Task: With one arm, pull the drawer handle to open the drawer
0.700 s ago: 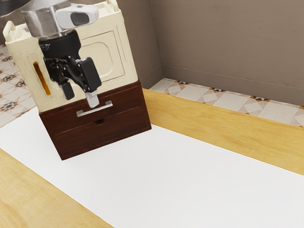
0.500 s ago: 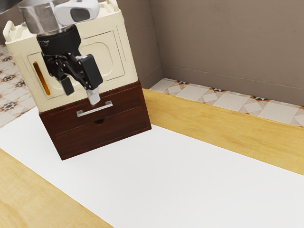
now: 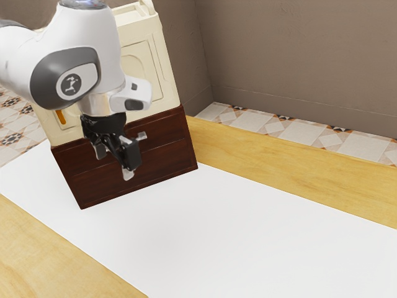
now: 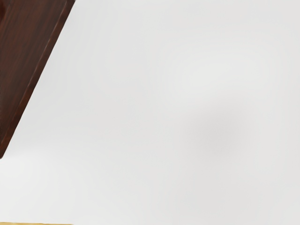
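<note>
Our fingers (image 3: 128, 174) are spread, with a gap between the tips, and they aren't pinching anything. The surface (image 3: 279, 155) is yellowish wood with visible grain, and there's a big white sheet (image 3: 242, 236) laid over a good chunk of it. Around us the room has a brownish-grey wall (image 3: 298, 56) that meets a floor (image 3: 304, 131) of pale tiles with brown and orange patterns. The drawer (image 3: 164, 131) we're after is the upper one in a dark reddish-brown wooden unit (image 3: 136, 187), which sits toward the exterior view's left. Its front looks flush with the unit, so we'd call it closed. One end of the silvery handle (image 3: 142, 135) pokes out from behind our hand, the rest is blocked. On top of the unit there's a cream box (image 3: 162, 65) with moulded panels and an orange strip (image 3: 60, 117) on its front. As for our pose, the white and grey arm (image 3: 105, 37) comes in from the exterior view's upper left, and the black gripper (image 3: 114, 163) hangs in front of the unit, a bit tilted, tips pointing down and reaching lower than the handle. Our wrist view looks onto the white sheet, with a dark edge of the unit beside it.
</note>
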